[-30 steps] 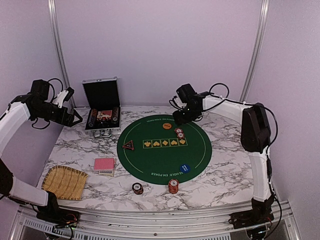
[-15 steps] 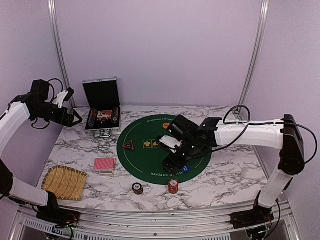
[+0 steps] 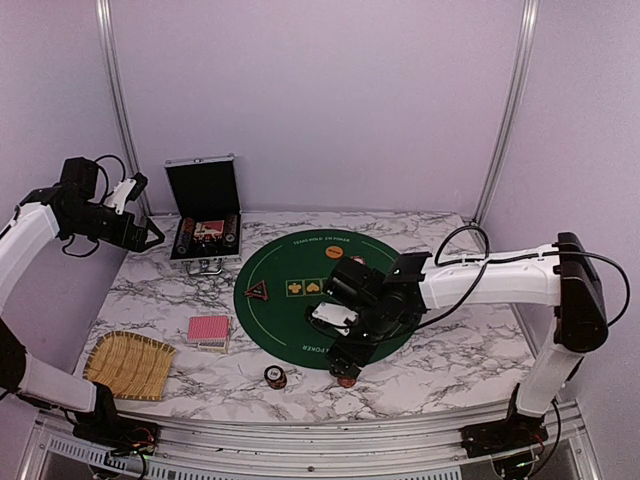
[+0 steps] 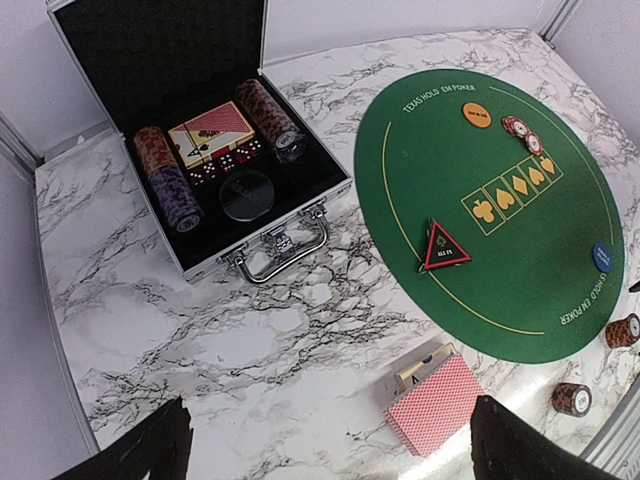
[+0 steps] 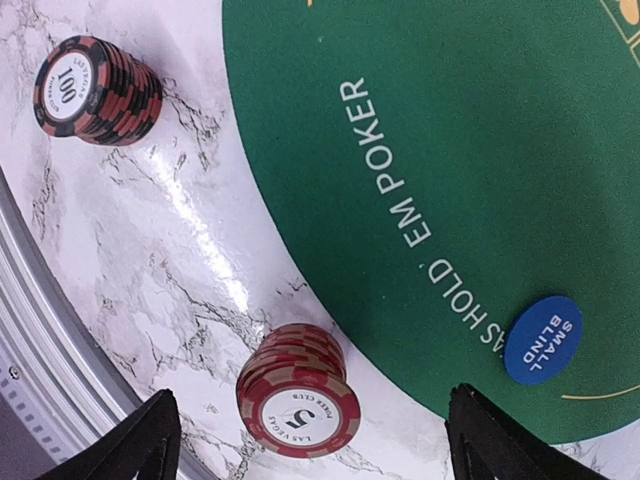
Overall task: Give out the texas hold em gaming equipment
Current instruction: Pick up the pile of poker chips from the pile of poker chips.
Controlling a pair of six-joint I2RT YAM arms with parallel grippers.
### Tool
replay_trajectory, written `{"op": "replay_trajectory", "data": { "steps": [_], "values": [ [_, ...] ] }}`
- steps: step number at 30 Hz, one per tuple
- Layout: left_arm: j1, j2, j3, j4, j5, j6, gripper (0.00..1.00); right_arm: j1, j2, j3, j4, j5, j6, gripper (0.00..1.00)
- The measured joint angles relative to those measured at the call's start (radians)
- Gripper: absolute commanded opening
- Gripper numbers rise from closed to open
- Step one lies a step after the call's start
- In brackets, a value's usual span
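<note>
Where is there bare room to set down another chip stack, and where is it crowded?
Free: marble between case and deck; marble right of the mat. Crowded: near edge, with the 5 stack, the 100 stack and right gripper.

White arm links (image 3: pixel 490 285); black joints (image 3: pixel 578 295); looped black cables (image 3: pixel 463 229); dark right end effector (image 3: pixel 347 367)

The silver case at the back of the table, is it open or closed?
Open. The silver case has its lid raised, and the left wrist view looks into it: chip rows, a card box and dice.
</note>
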Motion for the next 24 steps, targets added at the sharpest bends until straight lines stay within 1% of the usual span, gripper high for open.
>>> {"op": "replay_trajectory", "data": {
  "steps": [5,11,14,22,24],
  "values": [
    [0.0,0.0,0.0,-0.003,0.003,0.0,0.99,0.002,0.031,-0.006,0.001,-0.008,-0.002,0.87],
    [0.0,0.0,0.002,-0.006,0.005,0.0,0.99,0.006,0.036,-0.032,0.002,-0.019,-0.003,0.81],
    [0.0,0.0,0.002,-0.006,0.006,0.0,0.99,0.006,0.036,-0.037,0.002,-0.021,-0.004,0.76],
    [0.0,0.0,0.002,-0.006,0.006,0.0,0.99,0.007,0.04,-0.04,0.007,-0.022,-0.006,0.66],
    [0.0,0.0,0.002,-0.006,0.006,0.0,0.99,0.007,0.042,-0.047,0.011,-0.022,-0.006,0.61]
  ]
}}
